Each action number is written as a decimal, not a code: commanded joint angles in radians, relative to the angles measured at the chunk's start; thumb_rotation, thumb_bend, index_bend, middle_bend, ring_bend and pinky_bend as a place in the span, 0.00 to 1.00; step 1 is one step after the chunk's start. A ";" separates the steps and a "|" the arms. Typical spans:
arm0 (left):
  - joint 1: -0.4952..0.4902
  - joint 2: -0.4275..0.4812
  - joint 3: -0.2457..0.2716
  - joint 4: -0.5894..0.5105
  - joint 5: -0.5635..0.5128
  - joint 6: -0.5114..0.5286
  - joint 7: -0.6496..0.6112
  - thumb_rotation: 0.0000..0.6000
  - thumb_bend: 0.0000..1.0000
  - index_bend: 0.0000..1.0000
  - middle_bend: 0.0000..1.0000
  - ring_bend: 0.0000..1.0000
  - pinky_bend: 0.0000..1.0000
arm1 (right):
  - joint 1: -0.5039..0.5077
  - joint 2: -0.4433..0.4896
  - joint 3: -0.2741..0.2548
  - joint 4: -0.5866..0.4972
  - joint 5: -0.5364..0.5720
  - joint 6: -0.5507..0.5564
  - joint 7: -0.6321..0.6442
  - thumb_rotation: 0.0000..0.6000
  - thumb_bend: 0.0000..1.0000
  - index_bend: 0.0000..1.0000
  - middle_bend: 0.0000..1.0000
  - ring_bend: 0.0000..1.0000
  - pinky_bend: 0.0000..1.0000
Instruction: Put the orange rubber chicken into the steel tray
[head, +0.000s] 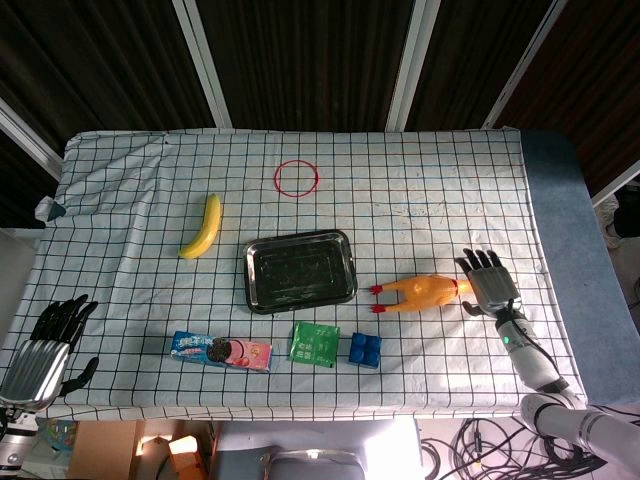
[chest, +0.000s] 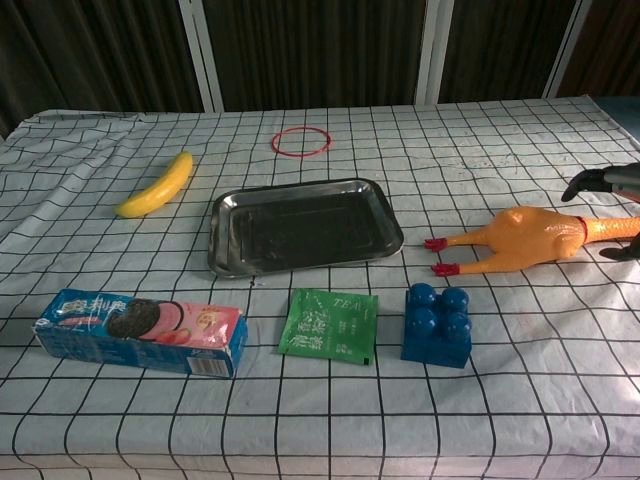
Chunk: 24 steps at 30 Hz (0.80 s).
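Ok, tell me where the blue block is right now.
In the head view the blue block sits near the table's front edge, just right of the green packet and below-left of the orange rubber chicken, touching neither.

We see even, bright light, soft faint shadows, mild glare in the steel tray (chest: 300, 230), everything sharp.

The glossy rubber chicken (chest: 528, 238) and shiny steel tray (chest: 222, 262) lie on a matt checked cloth (chest: 420, 420).

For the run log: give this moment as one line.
phase: reach | right hand: open, at chicken head end | chicken: on table, outside tray | left hand: idle
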 joint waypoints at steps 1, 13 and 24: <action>0.001 0.000 0.000 -0.001 0.001 0.004 0.013 1.00 0.35 0.00 0.00 0.00 0.00 | 0.006 -0.016 -0.001 0.022 -0.002 -0.009 0.008 1.00 0.26 0.31 0.14 0.00 0.08; 0.004 0.003 0.004 -0.003 0.007 0.010 0.001 1.00 0.35 0.00 0.00 0.00 0.00 | -0.003 -0.055 0.005 0.077 -0.023 0.037 0.020 1.00 0.36 0.64 0.32 0.20 0.26; 0.009 0.007 0.003 -0.005 0.002 0.015 -0.003 1.00 0.35 0.00 0.00 0.00 0.00 | -0.048 -0.061 -0.043 0.085 -0.265 0.286 0.113 1.00 0.50 0.92 0.69 0.66 0.70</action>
